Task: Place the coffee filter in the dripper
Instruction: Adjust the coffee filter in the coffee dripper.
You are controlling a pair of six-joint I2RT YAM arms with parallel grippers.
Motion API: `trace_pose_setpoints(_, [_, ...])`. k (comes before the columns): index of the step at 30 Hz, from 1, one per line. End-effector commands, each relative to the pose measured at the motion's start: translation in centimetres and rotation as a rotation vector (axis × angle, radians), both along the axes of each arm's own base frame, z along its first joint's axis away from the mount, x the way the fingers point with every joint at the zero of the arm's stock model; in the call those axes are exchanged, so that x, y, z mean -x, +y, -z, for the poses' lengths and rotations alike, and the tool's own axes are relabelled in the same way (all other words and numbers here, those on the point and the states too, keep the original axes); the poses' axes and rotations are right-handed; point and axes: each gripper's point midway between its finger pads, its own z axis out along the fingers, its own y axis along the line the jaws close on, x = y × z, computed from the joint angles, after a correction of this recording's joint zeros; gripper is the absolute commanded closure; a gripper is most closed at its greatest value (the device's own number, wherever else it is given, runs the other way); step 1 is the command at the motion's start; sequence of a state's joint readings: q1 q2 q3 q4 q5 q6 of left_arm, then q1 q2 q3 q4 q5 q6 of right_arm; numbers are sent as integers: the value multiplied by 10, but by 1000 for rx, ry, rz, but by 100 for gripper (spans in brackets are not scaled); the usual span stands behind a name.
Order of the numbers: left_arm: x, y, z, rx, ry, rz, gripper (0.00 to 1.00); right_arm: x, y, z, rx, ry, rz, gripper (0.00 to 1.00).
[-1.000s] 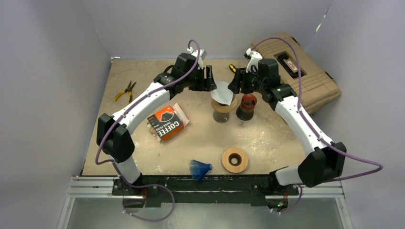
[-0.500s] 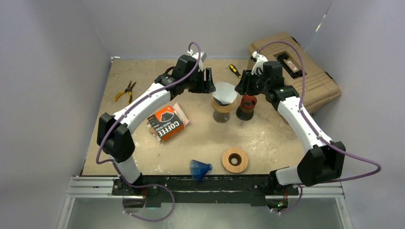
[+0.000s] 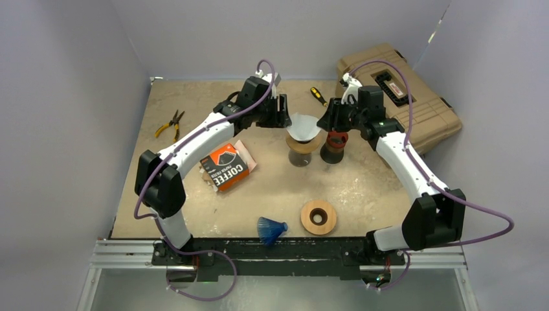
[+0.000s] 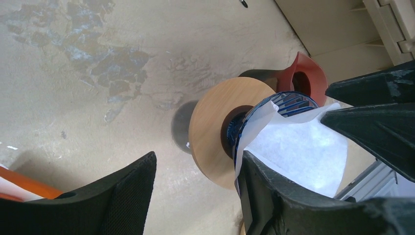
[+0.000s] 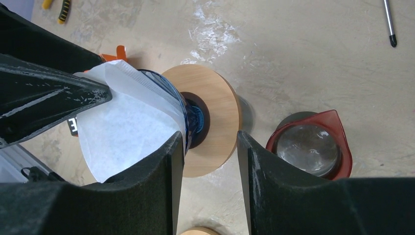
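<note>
Coffee filter point(image 5: 125, 129): opened into a cone and standing in the dripper point(image 4: 286, 100), at the middle of the worktop point(image 3: 362, 188) toward its far edge. Much of the paper rises above the dripper's rim, so I judge it lodged but not pressed home. Left gripper point(image 4: 197, 161): jaws wide apart, nothing between them, 1 finger right against the filter's rim. Right gripper point(image 5: 209, 139): jaws parted with a clear gap, empty, on the opposite side of the cone; its near finger touches the paper. Risks: the paper is thin and light, so a finger drawn away while brushing it could drag the cone askew or lift it out, and pressure from both sides could crease it. The dripper sits through a wooden collar point(image 4: 213, 132) atop a glass point(image 3: 300, 157), a tall stack on a narrow base. A sideways knock from either of the 2 grippers could tip it, and a red-topped vessel point(image 5: 309, 147) stands just beside it on the right. Materials: filter white, matt, fibrous, with a crimped seam; dripper blue, translucent, ribbed, conical; collar a smooth pale wooden disc with a central hole; worktop hard, beige, scuffed and stained; gripper fingers black with textured pads point(image 4: 125, 196).
</note>
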State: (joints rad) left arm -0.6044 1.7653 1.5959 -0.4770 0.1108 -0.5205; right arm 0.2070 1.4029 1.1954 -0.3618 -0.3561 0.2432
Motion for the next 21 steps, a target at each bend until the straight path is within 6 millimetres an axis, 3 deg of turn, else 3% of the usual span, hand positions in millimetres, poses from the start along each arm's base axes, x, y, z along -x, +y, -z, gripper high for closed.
trace_pose_setpoints(1, [-9,15,0,-52,-32,-63,41,-5,-4,-7,-14,-29,10,54])
trace_pose_setpoints(12, [-10,19,-14,-48,-65,-76,42,-1,-4,-8,-14,-32,5,54])
trace_pose_setpoints(17, [-4,6,-26,18,-73,-18,39,3,2,-24,-52,-64,-26,53])
trace_pose_setpoints(21, [2,-3,-35,82,-76,22,38,6,8,-42,-83,-92,-52,45])
